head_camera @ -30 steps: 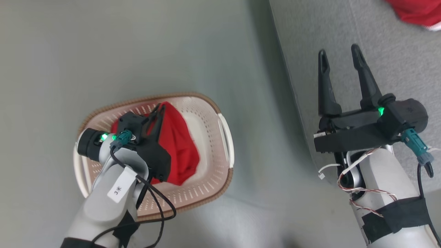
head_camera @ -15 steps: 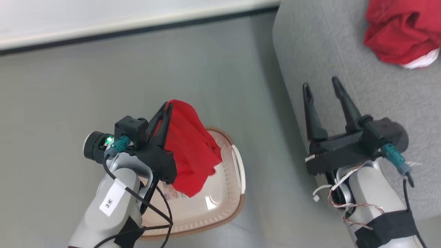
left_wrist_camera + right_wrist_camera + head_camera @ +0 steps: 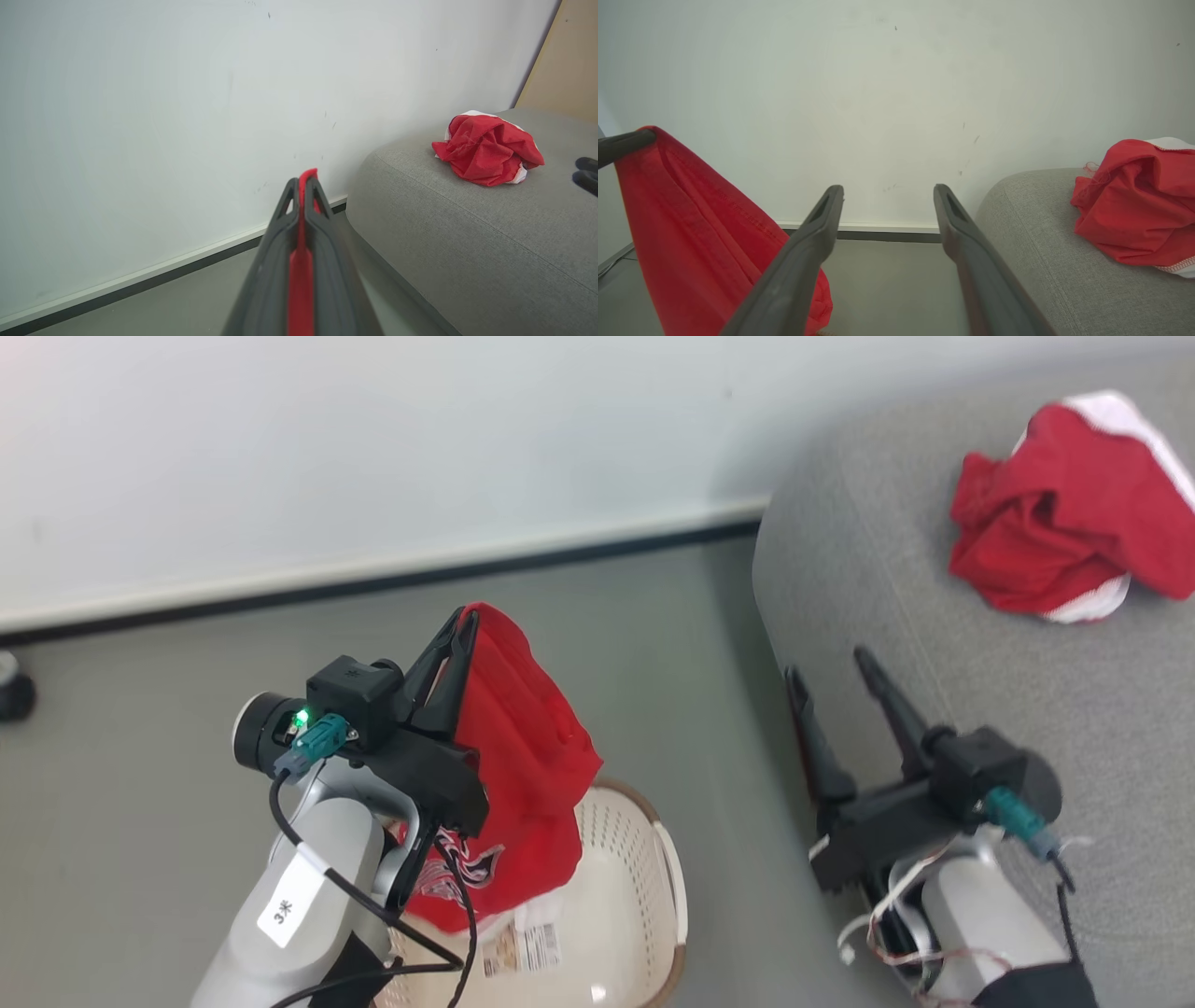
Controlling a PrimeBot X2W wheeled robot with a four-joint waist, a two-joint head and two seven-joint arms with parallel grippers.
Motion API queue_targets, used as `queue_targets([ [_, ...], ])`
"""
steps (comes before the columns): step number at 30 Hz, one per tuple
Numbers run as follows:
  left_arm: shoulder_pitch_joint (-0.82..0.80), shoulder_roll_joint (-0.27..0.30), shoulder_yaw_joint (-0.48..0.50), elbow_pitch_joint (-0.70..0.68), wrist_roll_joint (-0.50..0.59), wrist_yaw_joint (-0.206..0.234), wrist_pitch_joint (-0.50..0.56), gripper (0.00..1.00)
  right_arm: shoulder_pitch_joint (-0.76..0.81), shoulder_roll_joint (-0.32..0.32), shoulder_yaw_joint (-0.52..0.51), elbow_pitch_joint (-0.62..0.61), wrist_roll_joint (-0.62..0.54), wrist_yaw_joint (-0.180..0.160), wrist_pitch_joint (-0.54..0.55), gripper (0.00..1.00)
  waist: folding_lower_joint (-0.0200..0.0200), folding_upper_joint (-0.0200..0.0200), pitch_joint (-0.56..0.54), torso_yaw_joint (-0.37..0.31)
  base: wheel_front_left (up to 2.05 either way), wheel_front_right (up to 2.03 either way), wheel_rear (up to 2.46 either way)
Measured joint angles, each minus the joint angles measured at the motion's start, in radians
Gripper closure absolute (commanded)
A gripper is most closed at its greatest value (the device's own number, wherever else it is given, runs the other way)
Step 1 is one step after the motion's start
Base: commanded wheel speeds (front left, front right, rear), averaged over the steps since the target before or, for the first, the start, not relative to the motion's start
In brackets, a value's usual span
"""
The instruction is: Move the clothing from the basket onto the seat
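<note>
Clothing [image 3: 523,756], a red jersey, hangs from the left gripper [image 3: 457,621]. Its two fingers press together on the top edge, so the rest dangles loose. Just below that gripper sits the basket [image 3: 621,859], where the cloth belongs no more. Off to its right, the right gripper [image 3: 827,665] is spread wide and holds nothing, waiting beside the seat [image 3: 980,709]. Farther along the seat lies a red bundle [image 3: 1046,541]. I think the jersey should land near it.
</note>
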Motion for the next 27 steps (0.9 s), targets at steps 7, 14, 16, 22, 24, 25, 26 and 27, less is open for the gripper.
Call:
queue_targets([
  [7, 0.001, 0.005, 0.0, -0.024, -0.036, 0.0, 0.0, 1.0, 0.034, 0.002, 0.048, 0.058, 0.0, 0.03, 0.0, 0.0, 0.0, 0.0001, -0.105, 0.016, 0.0, 0.0, 0.0],
  [14, 0.019, 0.001, -0.012, -0.077, -0.051, -0.001, 0.016, 1.0, 0.034, 0.005, 0.108, 0.088, 0.001, 0.06, 0.0, 0.0, 0.0, 0.0, -0.196, 0.032, 0.0, 0.0, 0.0],
  [16, 0.023, 0.001, -0.012, -0.094, -0.053, -0.001, 0.024, 1.0, 0.03, 0.007, 0.137, 0.106, 0.003, 0.066, 0.0, 0.0, 0.0, 0.0001, -0.214, 0.038, 0.0, 0.0, 0.0],
  [22, 0.023, -0.002, -0.02, -0.134, -0.056, -0.001, 0.057, 1.0, 0.008, 0.012, 0.241, 0.175, 0.035, 0.077, 0.0, 0.0, 0.0002, 0.0001, -0.244, 0.061, 0.0, 0.0, 0.0],
  [24, 0.023, -0.002, -0.021, -0.15, -0.056, -0.001, 0.065, 1.0, -0.007, 0.014, 0.275, 0.197, 0.035, 0.077, 0.0, 0.0, 0.0001, 0.0, -0.247, 0.065, 0.0, 0.0, 0.0],
  [25, 0.023, -0.002, -0.024, -0.157, -0.056, 0.0, 0.072, 1.0, -0.014, 0.014, 0.292, 0.21, 0.035, 0.078, 0.0, 0.0, 0.0001, 0.0, -0.248, 0.067, 0.0, 0.0, 0.0],
  [26, 0.022, -0.003, -0.03, -0.161, -0.056, 0.0, 0.074, 1.0, -0.018, 0.014, 0.31, 0.218, 0.035, 0.078, 0.0, 0.0, 0.0002, 0.0001, -0.248, 0.069, 0.0, 0.0, 0.0],
  [27, 0.021, -0.005, -0.037, -0.167, -0.056, 0.0, 0.083, 1.0, -0.025, 0.012, 0.335, 0.229, 0.039, 0.078, 0.0, 0.0, 0.0002, 0.0001, -0.249, 0.071, 0.0, 0.0, 0.0],
])
